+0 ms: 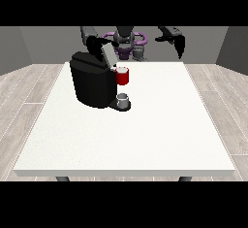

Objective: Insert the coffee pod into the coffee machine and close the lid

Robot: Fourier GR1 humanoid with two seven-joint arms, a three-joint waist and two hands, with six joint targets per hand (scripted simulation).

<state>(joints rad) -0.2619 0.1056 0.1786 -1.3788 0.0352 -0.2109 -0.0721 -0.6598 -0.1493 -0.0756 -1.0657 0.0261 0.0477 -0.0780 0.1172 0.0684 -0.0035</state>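
The black coffee machine [91, 84] stands on the left half of the white table [145, 135]. Its grey lid [107, 55] is tilted up and open. Below the lid, at the machine's front, sits the red pod holder [123, 77]; a pale spot shows on its top, and I cannot tell whether that is the coffee pod. A small grey cup [123, 99] rests on the machine's drip base. The hand at the view's left [98, 42] is at the lid's upper edge, partly hidden by it. The hand at the view's right [178, 43] hangs in the air beyond the table's far edge, fingers pointing down and relaxed, holding nothing.
The robot's torso [125, 42] stands behind the table's far edge. A wooden floor surrounds the table. Bare tabletop stretches to the right of the machine and towards the camera.
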